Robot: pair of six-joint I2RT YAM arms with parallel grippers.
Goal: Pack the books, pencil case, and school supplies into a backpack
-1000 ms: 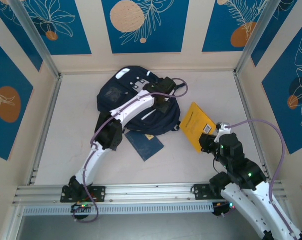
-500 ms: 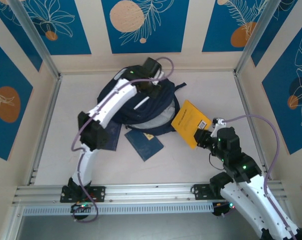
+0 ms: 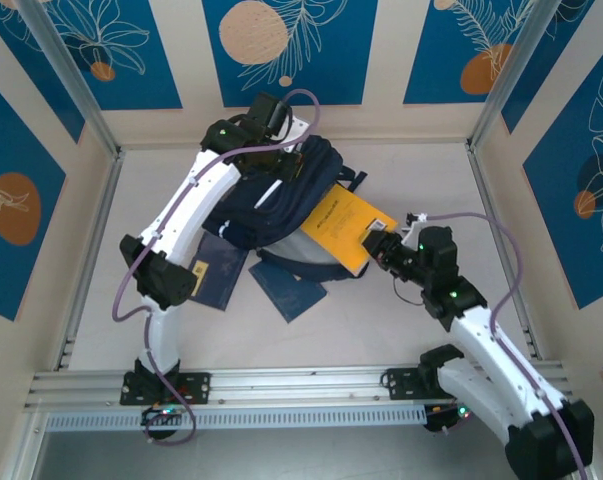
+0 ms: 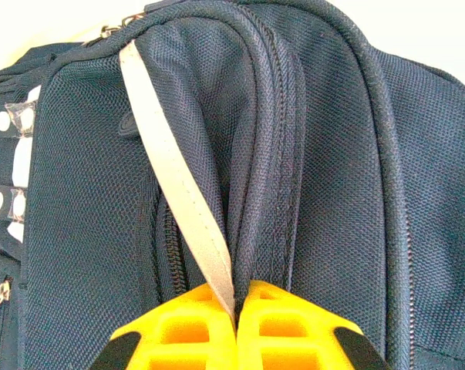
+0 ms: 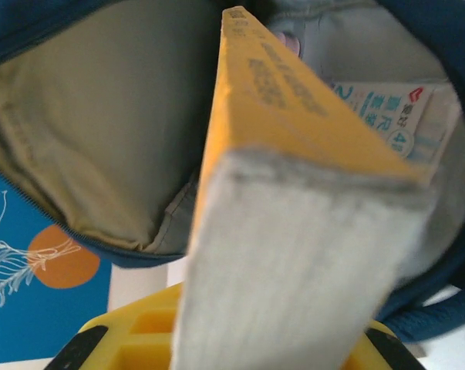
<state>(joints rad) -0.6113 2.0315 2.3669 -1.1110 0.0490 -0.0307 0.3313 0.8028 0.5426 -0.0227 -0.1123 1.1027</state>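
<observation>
Packing unfinished: your left fingers (image 4: 178,335) pinch backpack (image 4: 332,154) open, right fingers (image 5: 139,339) grip orange-yellow book (image 3: 343,226) at its mouth; navy books (image 3: 289,288) lie outside, seven o'clock.

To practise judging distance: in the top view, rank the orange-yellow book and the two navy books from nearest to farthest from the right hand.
1. orange-yellow book: gripped in the right hand.
2. centre navy book: just below the backpack.
3. left navy book: far left side.

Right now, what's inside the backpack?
The backpack gapes open on pale lining. The far end of the orange-yellow book pokes in, and to its right lies a packet with blue print. The book covers whatever lies deeper.
</observation>
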